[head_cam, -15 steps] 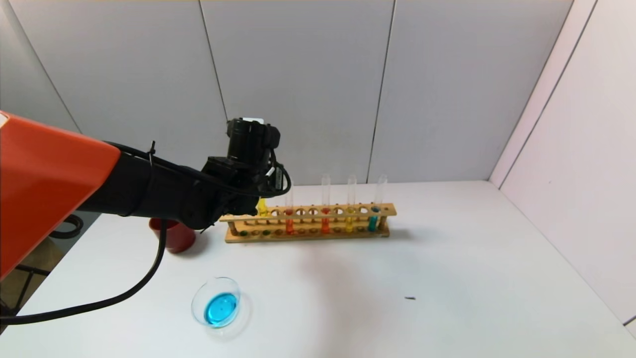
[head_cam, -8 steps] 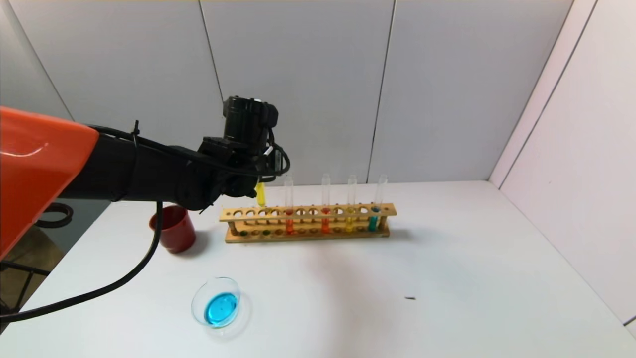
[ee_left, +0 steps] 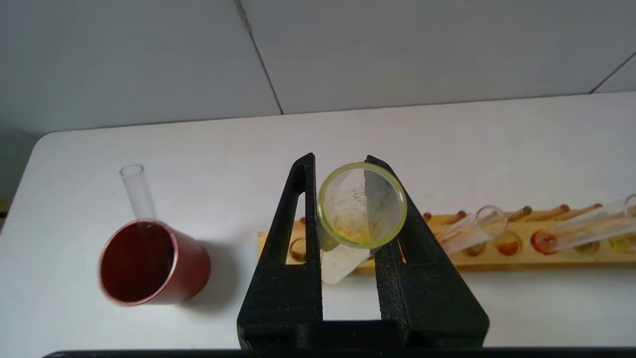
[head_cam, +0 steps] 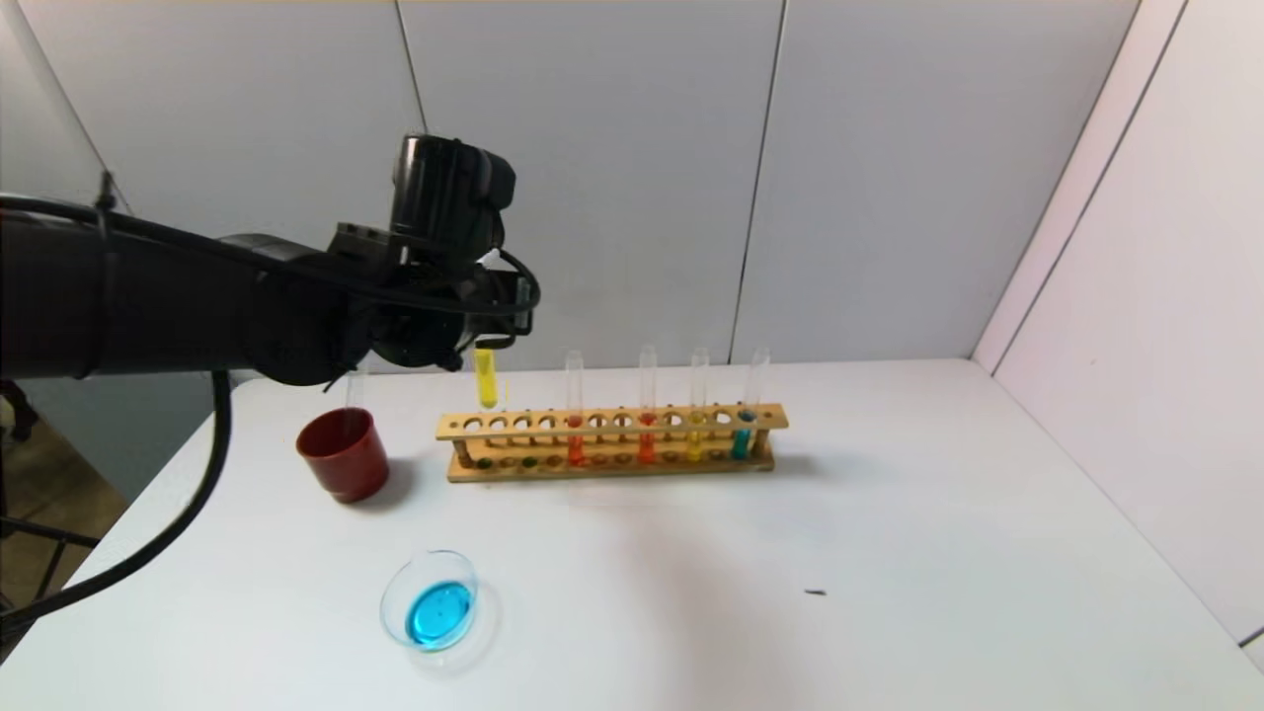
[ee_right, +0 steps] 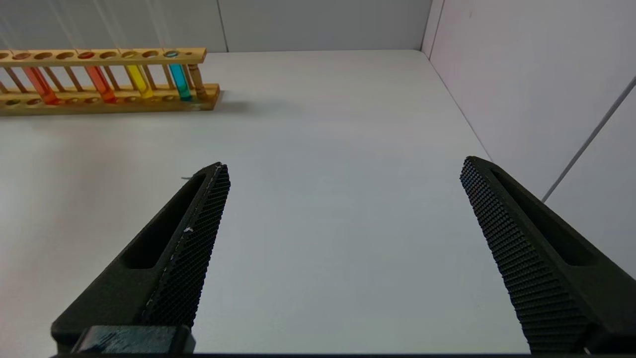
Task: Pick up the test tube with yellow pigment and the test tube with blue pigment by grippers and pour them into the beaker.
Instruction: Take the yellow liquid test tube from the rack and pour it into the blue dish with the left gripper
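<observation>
Since a second ago the left gripper [head_cam: 481, 341] has risen, lifting the test tube with yellow pigment [head_cam: 485, 379] clear of the wooden rack [head_cam: 612, 441]. Tube clamped between its fingers [ee_left: 290, 258], hanging above rack's left end. Right gripper [ee_right: 343, 219] spread wide, parked.

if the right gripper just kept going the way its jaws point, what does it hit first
Likely nothing soon. The right gripper, jaws open, points across bare white table toward the far wall. The wooden rack lies off to one side of that line. Depth is hard to judge from here.
</observation>
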`<state>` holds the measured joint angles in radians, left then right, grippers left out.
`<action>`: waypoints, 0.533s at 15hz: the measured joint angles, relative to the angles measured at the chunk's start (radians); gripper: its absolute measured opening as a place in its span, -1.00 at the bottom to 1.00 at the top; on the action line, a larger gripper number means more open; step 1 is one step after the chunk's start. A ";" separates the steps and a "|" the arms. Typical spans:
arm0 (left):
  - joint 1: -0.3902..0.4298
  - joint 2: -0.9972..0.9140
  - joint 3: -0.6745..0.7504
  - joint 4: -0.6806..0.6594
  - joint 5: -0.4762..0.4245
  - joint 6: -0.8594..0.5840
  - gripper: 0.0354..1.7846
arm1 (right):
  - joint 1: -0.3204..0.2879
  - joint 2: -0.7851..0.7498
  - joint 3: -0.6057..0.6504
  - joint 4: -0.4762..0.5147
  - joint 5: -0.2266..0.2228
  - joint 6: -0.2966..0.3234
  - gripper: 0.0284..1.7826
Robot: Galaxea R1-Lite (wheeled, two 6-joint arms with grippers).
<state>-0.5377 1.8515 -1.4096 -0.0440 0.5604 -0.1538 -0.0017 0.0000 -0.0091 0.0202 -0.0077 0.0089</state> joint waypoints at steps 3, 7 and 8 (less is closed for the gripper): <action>0.003 -0.122 0.075 0.114 0.000 0.008 -0.65 | 0.000 0.000 0.000 0.000 0.000 0.000 0.91; 0.042 -0.272 0.236 0.204 -0.002 0.053 -0.65 | 0.000 0.000 0.000 0.000 0.000 0.000 0.91; 0.064 -0.307 0.276 0.217 -0.007 0.093 -0.65 | 0.000 0.000 0.000 0.000 0.000 0.000 0.91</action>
<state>-0.4732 1.5447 -1.1334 0.1726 0.5532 -0.0606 -0.0017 0.0000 -0.0091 0.0202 -0.0077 0.0091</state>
